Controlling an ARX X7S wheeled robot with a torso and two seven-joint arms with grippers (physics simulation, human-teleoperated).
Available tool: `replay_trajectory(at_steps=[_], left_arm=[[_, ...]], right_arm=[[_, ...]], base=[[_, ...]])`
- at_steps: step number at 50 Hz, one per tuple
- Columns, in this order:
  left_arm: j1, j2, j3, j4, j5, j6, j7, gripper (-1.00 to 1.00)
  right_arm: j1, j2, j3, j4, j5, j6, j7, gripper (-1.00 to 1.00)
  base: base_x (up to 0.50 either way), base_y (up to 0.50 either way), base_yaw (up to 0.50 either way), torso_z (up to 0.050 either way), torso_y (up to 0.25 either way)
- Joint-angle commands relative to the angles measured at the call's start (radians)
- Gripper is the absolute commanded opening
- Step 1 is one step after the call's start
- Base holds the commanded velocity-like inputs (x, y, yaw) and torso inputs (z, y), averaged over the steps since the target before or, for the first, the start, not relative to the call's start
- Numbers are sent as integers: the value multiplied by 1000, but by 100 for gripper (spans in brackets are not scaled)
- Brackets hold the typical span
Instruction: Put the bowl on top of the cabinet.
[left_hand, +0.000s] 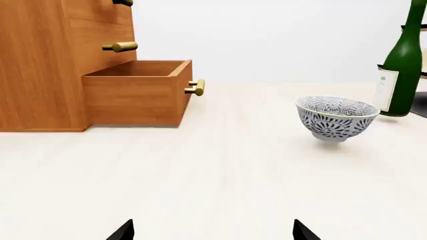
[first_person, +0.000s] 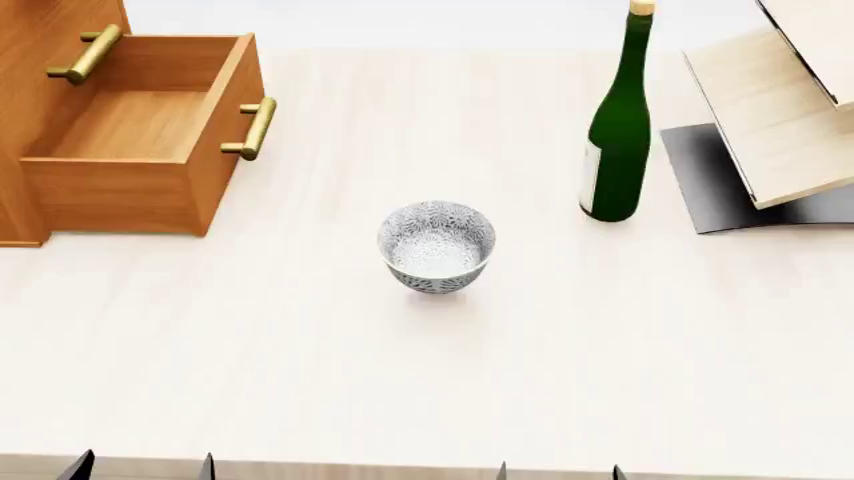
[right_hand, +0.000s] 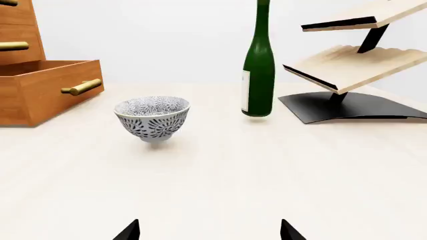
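Pale wooden tabletop (first_person: 641, 330): small white floral-patterned ceramic bowl (first_person: 437, 246) upright mid-table, untouched. Both grippers at near edge, fingers apart, empty. Right gripper (right_hand: 209, 231) nearer; bowl ahead, slightly toward tall orange-brown wooden cabinet (left_hand: 47, 65).

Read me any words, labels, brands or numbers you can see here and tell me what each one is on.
No text can be read in any view.
The green bottle carries a pale label, but it shows no legible print.
The bowl has only a floral pattern; the cabinet and wooden rack carry no markings.
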Motion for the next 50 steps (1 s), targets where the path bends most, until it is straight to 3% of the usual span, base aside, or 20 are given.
replay_trajectory(at_steps=[1, 18, 24, 34, 42, 50], left_arm=[[1, -16, 17, 4, -23, 4, -14, 100], [0, -55, 56, 8, -88, 8, -60, 100], [1, -72, 87, 9, -78, 2, -59, 100], [26, -97, 73, 136, -137, -52, -63, 100], [30, -148, 57, 215, -93, -31, -92, 100], [31, -198, -19, 410, -126, -121, -127, 100]], right_arm=[[3, 16, -22, 2, 9, 8, 21, 100], [6, 57, -68, 4, 52, 14, 73, 100], [17, 64, -61, -9, 99, 87, 76, 100], [19, 88, -49, -93, 142, 177, 104, 100], [50, 164, -26, -274, 154, 269, 103, 100], [80, 228, 50, -446, 200, 361, 122, 100]], base=[[0, 0, 0, 0, 0], [0, 0, 0, 0, 0], [0, 0, 0, 0, 0], [0, 0, 0, 0, 0], [0, 0, 0, 0, 0], [0, 0, 0, 0, 0]])
